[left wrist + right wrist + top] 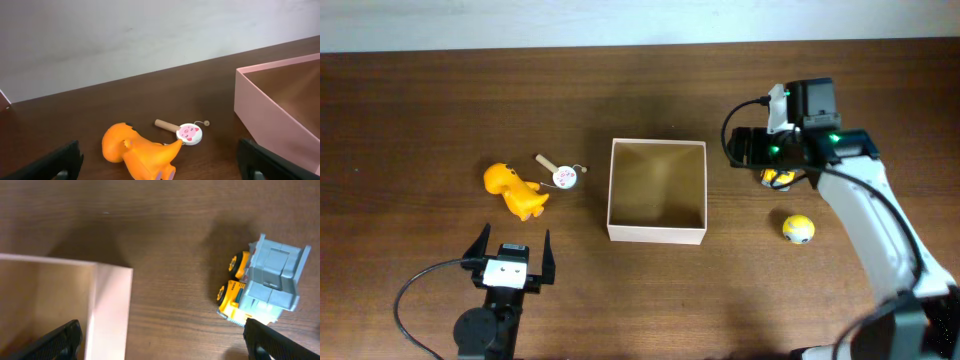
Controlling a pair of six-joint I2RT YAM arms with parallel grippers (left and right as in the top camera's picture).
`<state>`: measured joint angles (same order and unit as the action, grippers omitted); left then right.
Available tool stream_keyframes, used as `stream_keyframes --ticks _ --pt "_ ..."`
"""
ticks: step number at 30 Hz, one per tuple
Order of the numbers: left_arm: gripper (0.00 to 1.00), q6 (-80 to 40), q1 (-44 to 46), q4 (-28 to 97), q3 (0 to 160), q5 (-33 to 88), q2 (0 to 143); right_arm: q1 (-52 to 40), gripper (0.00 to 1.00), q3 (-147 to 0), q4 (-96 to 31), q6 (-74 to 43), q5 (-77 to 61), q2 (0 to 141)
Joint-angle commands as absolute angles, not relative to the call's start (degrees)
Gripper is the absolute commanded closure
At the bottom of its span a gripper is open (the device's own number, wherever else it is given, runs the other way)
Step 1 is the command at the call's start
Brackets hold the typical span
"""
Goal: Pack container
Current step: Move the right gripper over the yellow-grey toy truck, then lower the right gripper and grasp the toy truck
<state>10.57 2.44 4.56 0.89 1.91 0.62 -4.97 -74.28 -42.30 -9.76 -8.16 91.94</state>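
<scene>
The container (657,234), a square box with white walls and a tan inside, stands mid-table with nothing in it. An orange dinosaur toy (515,190) and a small pink-faced rattle drum (560,172) lie to its left. My left gripper (510,258) is open just in front of the dinosaur (140,155), which lies between and beyond its fingers (55,162). My right gripper (760,160) hangs open between the container's right wall (112,310) and a yellow-and-grey toy truck (265,285), holding nothing. A yellow ball (798,228) sits nearer the front.
The rattle drum (187,133) lies between the dinosaur and the container's left wall (270,125). The right arm's white link (870,220) stretches over the table's right side. A pale wall runs along the table's far edge.
</scene>
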Motion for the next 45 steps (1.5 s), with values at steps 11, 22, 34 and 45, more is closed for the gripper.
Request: stream_keyframes --ticks 11,22,34,45 --pt "0.01 11.42 2.20 4.62 0.51 1.72 0.34 -4.05 0.03 -75.11 -38.22 -23.46 15.53 95.94" --pt "0.01 11.42 2.17 4.62 0.51 1.72 0.34 6.55 0.03 -75.11 -35.77 -21.54 0.10 102.45" --pt "0.01 11.42 2.20 4.62 0.51 1.72 0.34 7.05 0.03 -75.11 -35.51 -11.16 -6.92 106.91" --pt "0.01 11.42 2.17 4.62 0.51 1.72 0.34 7.05 0.11 -75.11 -34.85 -12.84 -7.31 112.88"
